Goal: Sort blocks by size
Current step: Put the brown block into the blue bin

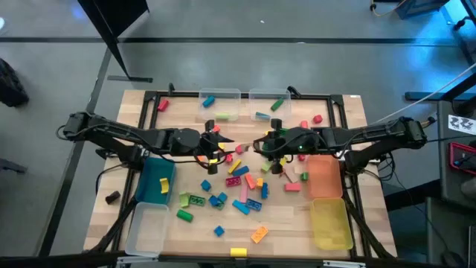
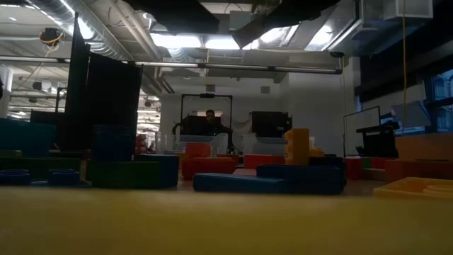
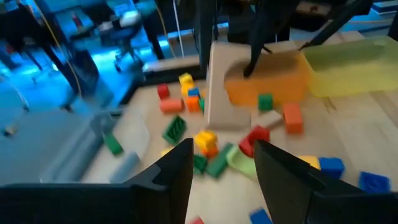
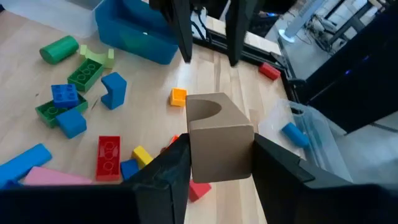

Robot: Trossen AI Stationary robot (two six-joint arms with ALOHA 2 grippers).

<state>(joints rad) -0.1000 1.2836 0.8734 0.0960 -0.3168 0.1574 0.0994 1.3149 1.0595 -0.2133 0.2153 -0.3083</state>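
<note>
Blue bin (image 1: 156,182), orange bin (image 1: 325,176)

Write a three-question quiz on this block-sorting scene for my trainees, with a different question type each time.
1. True or false: the left tool is shut on a block.
2. Which tool holds the tan arched block? A. the left tool. B. the right tool.
3. Fill in: in the high view, the bin next to the orange bin, nearer the picture's bottom edge, is ___.

Key: 1. False; it is open and holds nothing. 2. B. 3. Yellow: the yellow bin.
</note>
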